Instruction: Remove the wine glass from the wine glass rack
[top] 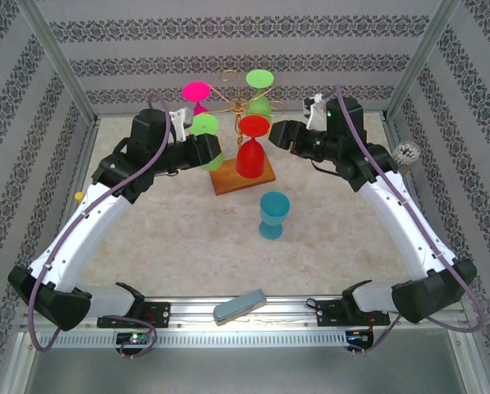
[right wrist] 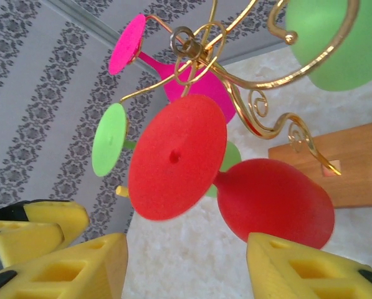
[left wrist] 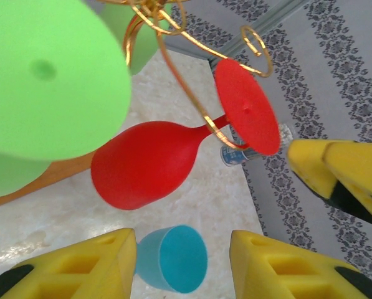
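While left gripper (left wrist: 182, 258) and right gripper (right wrist: 186, 255) are spread, empty, the red wine glass (right wrist: 273, 202) ahead (light, stiff, probably slick) is best taken by its foot.

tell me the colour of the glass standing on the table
The standing glass is teal blue, clearest in the top external view.

Striped patterned wallpaper walls (top: 245, 49); pale marbled tabletop (top: 171, 246); grey metal corner posts (top: 57, 61).

Red wine glass (top: 252, 152) hangs inverted from gold wire rack (top: 228, 182).
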Motion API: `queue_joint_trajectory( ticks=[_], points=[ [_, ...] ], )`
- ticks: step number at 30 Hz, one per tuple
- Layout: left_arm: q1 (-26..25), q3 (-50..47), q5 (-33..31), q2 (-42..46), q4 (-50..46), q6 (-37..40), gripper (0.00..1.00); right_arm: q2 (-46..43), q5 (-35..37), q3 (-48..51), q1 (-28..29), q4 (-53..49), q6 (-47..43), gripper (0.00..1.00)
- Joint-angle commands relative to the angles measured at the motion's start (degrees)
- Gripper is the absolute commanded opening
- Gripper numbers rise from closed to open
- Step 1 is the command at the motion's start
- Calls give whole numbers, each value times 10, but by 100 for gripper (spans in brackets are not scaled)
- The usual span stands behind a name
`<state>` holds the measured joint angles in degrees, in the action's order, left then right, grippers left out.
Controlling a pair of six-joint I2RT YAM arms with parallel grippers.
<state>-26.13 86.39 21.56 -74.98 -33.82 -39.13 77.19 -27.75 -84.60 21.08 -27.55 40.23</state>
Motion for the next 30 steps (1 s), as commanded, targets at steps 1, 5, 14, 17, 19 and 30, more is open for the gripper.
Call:
queue_joint_trajectory(
  ticks=[1,5,14,17,19,30],
  points=[
    [6,32,25,-9,5,17,45,19,-36,-17,-9,45,24,51],
    [6,46,29,-20,7,20,45,36,-37,-26,-11,51,28,49],
    [7,38,32,-16,26,14,45,51,-41,-31,-13,57,34,44],
    [7,36,33,-15,27,14,45,54,-39,-30,-14,58,34,43],
    [8,36,31,-13,26,14,45,56,-38,-29,-15,62,37,42],
    [16,30,35,-10,39,13,45,76,-49,-37,-20,68,45,42]
  ],
)
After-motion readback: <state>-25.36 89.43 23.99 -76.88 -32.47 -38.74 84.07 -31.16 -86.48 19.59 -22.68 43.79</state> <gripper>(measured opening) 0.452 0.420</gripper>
